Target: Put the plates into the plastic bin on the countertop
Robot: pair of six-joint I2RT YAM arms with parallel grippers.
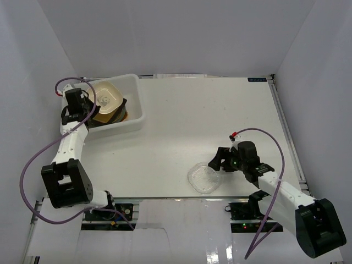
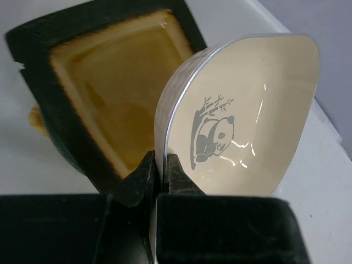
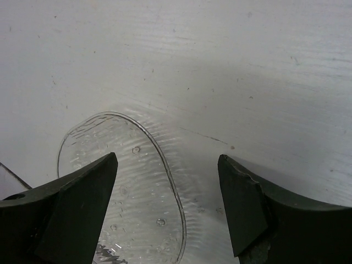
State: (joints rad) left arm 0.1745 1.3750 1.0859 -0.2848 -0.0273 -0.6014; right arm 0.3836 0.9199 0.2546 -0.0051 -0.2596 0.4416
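Plates update: the cream squarish bowl (image 2: pixel 247 110), panda print inside, is pinched by its rim in the left hand (image 2: pixel 159 176). The fingers are closed on it, and the bowl is tipped up on edge over the plastic bin (image 1: pixel 138 104) at the far-left corner of the worktop (image 1: pixel 209 115). Below it in the bin sits the black square plate (image 2: pixel 110 93) with its amber centre. Over on the right, near the front edge, the clear glass plate (image 3: pixel 126 181) lies flat on the worktop. The right hand (image 3: pixel 168 162) is spread wide above its rim, gripping nothing.
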